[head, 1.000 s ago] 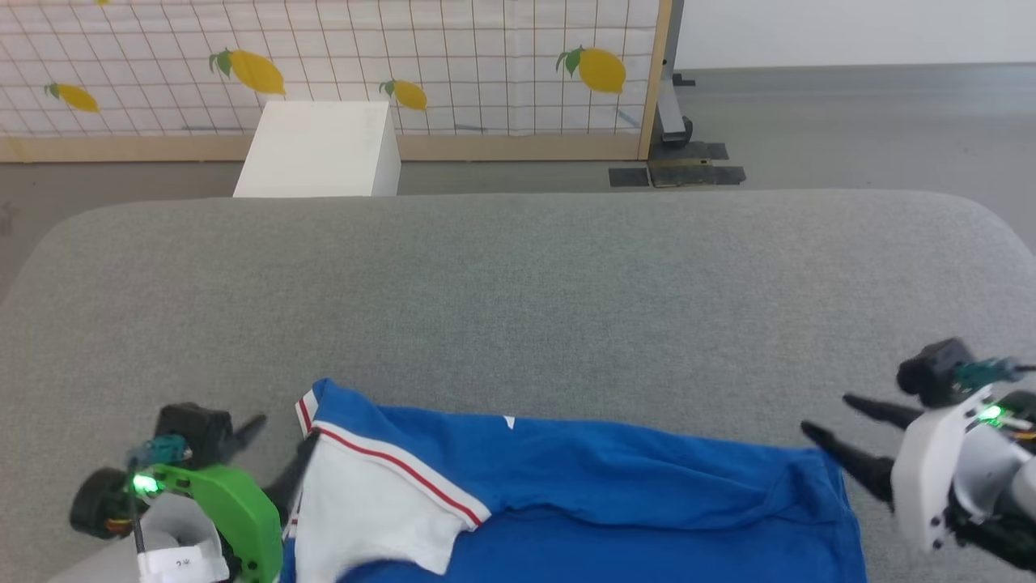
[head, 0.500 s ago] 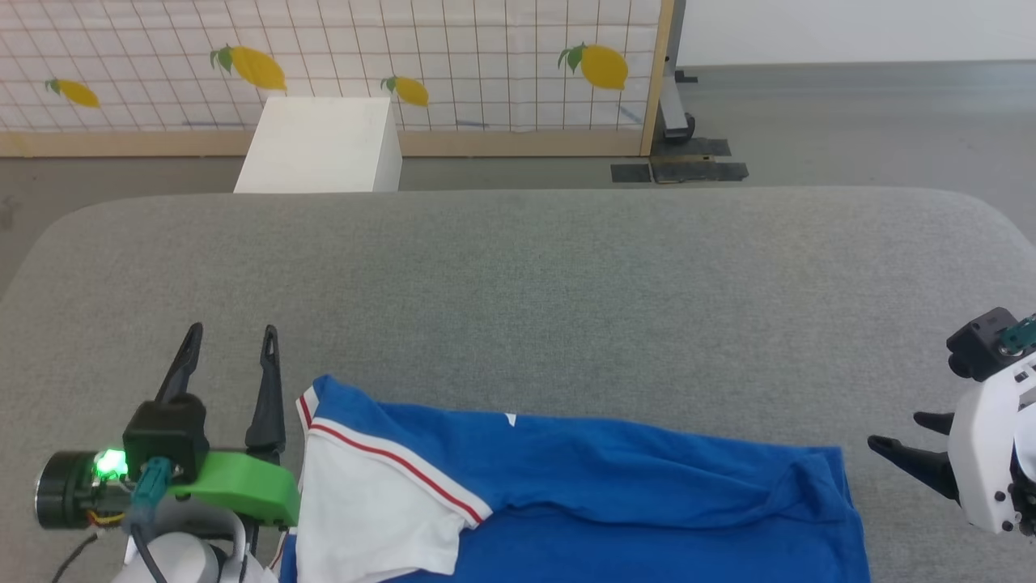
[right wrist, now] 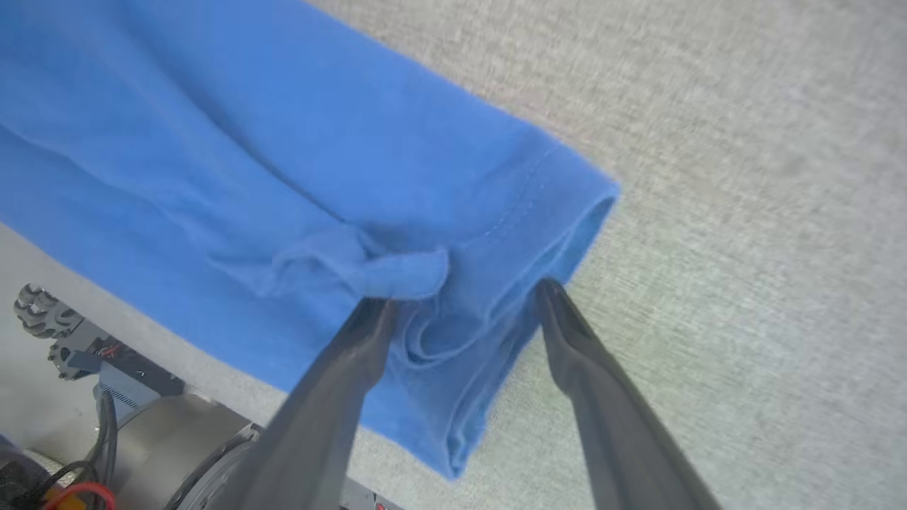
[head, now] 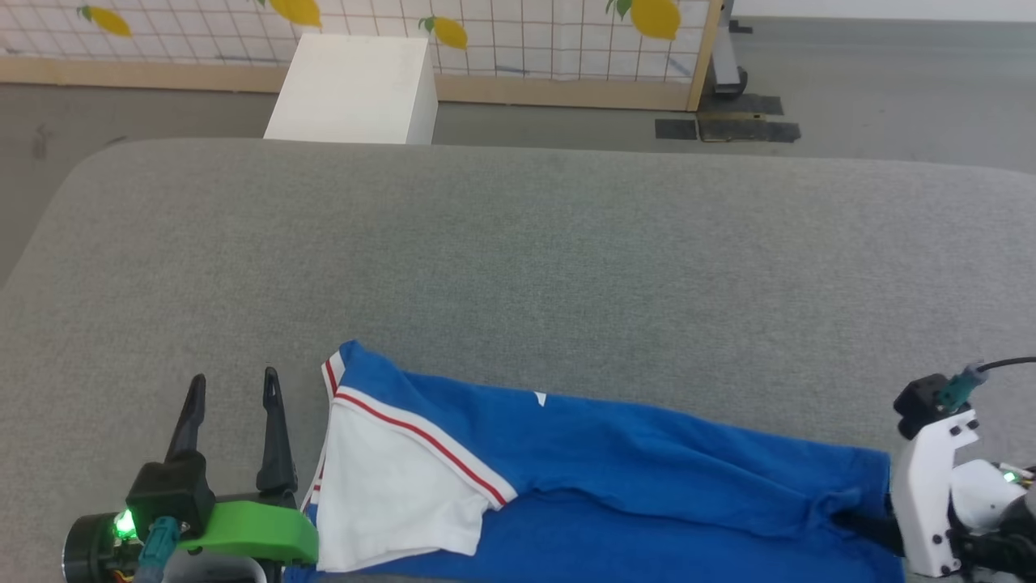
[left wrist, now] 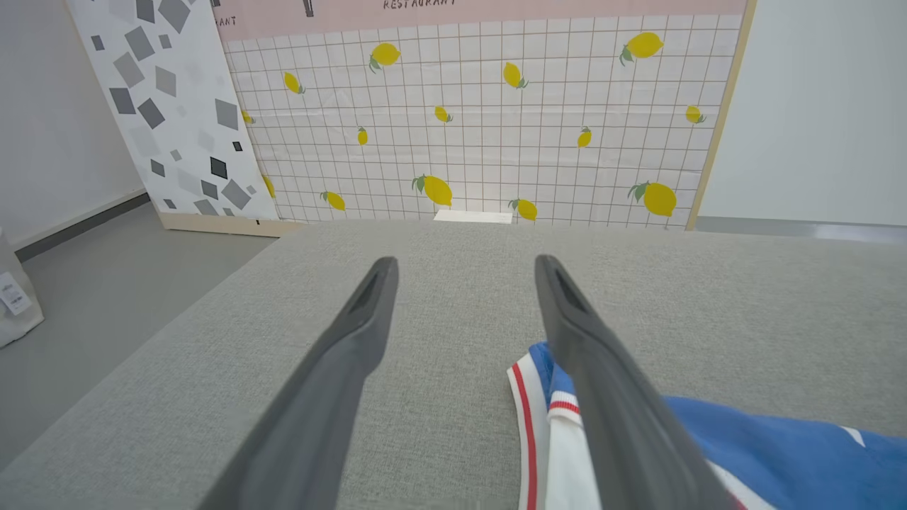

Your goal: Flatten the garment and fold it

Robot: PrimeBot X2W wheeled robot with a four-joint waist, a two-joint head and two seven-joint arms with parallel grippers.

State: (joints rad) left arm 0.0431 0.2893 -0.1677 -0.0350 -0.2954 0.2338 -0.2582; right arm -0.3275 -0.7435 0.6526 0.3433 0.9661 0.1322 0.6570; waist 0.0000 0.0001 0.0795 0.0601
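Blue garment [head: 615, 478] folded lengthwise along near edge of grey worktop [head: 518, 267], white sleeve [head: 388, 494] at left end, left hand [head: 234, 377] spread and empty just beside that sleeve, right hand [right wrist: 462, 294] spread, fingertips against bunched right end.

Soft matt jersey garment [head: 615, 461] lies on a coarse woven grey table covering.

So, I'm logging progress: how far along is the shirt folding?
Done: the garment lies in a long band, seemingly folded lengthwise. In hand: the right gripper, open, straddles its hem end; the left gripper, open, sits beside the white sleeve. Left: gripping and crosswise folds.
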